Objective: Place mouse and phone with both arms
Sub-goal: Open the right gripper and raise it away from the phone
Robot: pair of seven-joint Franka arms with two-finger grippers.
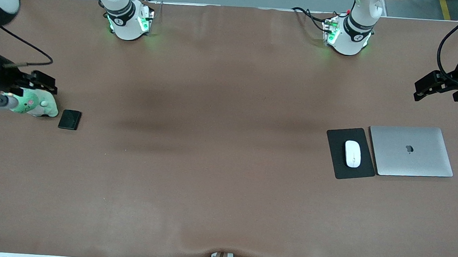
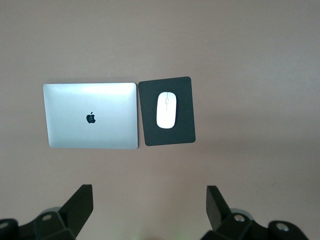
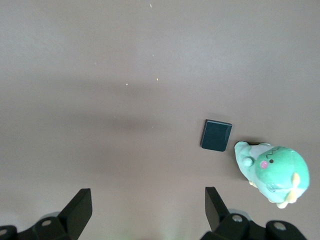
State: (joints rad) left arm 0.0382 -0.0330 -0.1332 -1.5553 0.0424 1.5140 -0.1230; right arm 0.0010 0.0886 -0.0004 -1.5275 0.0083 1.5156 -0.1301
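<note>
Mouse (image 1: 353,153) sits on black pad (image 1: 350,153), which lies just beside the laptop (image 1: 411,151) toward R arm's end. Phone (image 1: 70,119) well apart from laptop, at R arm's end, beside green plush (image 1: 34,104). L gripper (image 1: 436,87) over table edge near laptop, fingers wide, empty. R gripper (image 1: 38,83) over bare table, off to the side of plush, wide, empty.
</note>
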